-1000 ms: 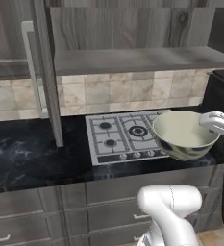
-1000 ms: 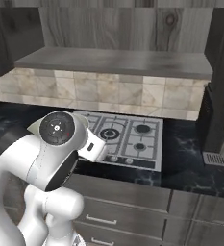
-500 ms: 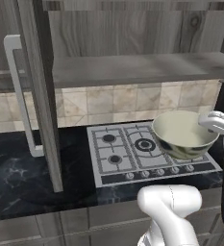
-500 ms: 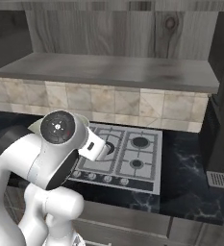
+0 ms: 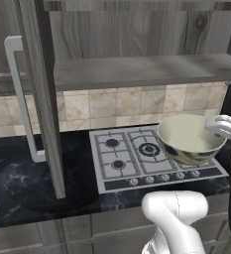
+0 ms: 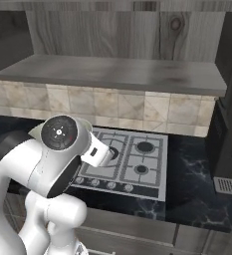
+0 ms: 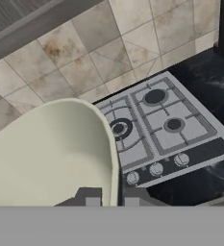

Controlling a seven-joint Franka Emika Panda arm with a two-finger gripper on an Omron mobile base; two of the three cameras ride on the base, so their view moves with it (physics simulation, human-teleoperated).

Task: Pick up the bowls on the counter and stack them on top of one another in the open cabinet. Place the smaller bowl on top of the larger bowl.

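Right now the larger bowl (image 5: 191, 139), a deep cream bowl with dark mottling low on its outside, hangs in the air at the right of the left base view, above the right half of the steel gas hob (image 5: 151, 158). The pincer (image 5: 221, 126) holds it by the rim on its right side, jaws nearly shut on the thin wall. In the hand view the bowl's pale inside (image 7: 46, 153) fills the lower left, with the two dark fingertips (image 7: 92, 197) rising on either side of the rim at the bottom edge.

Behind and above the bowl runs the plain grey shelf (image 5: 146, 72) of the open cabinet (image 5: 137, 30), across the upper middle of the frame. Its door (image 5: 40, 99) stands swung out at the left, with a long silver bar handle (image 5: 18, 99). The black veined tabletop (image 5: 18, 178) lies below, to the left of the hob.

The step in hand looks like carrying this bowl up to the shelf. To do it well, the bowl should be lifted until its base clears the shelf's front edge, kept level, then moved inward and set down well back from the edge, leaving room above it for the second bowl.

From the right base view the arm's large white joint (image 6: 58, 159) blocks the bowl and pincer. The pincer itself is cut off by the right edge in the left base view, so the exact contact on the rim is hard to judge.
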